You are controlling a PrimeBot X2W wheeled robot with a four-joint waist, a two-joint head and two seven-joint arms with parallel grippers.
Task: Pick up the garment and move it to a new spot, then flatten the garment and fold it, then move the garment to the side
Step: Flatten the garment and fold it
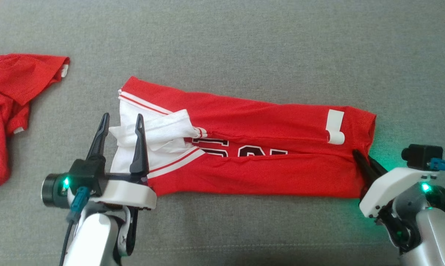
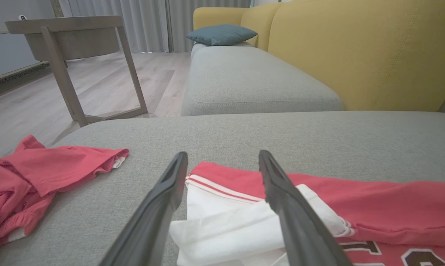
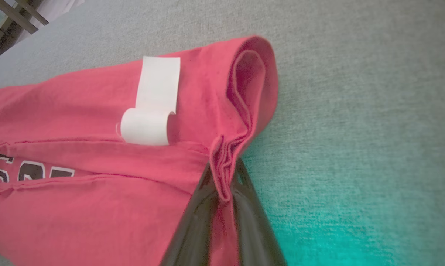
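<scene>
Looking down on the garment [image 1: 252, 162], a red jersey folded into a long narrow band, lying across the grey sofa seat [image 1: 244, 40] from left to right.

Over at the right end: pinched by the right hand [image 1: 356, 153], closed tight on a bunched, layered edge of red cloth. Plain to see from the right wrist, with gathered folds squeezed between the two dark fingers [image 3: 196, 221]. Just beyond that grip, a white label strip [image 1: 335, 125], curled over at its near end, lying on the red cloth. Down the middle of the band, black lettering [image 1: 240, 149] edged in white, half swallowed by the fold.

And at the left end: spread wide open, the left hand [image 1: 122, 116], holding nothing, pointing away from the robot, straddling the edge of the white sleeve panel [image 1: 159, 129] with its red stripes. One finger over bare cushion, the other over the white cloth. Not touching, well above.

Farther left, well apart from the band, a second red garment [image 1: 12, 96] in a crumpled heap.

From the left wrist: a yellow sofa back [image 2: 355, 48], a blue pillow [image 2: 220, 34] on the next cushion along, a wooden side table [image 2: 67, 37] out on the floor.
</scene>
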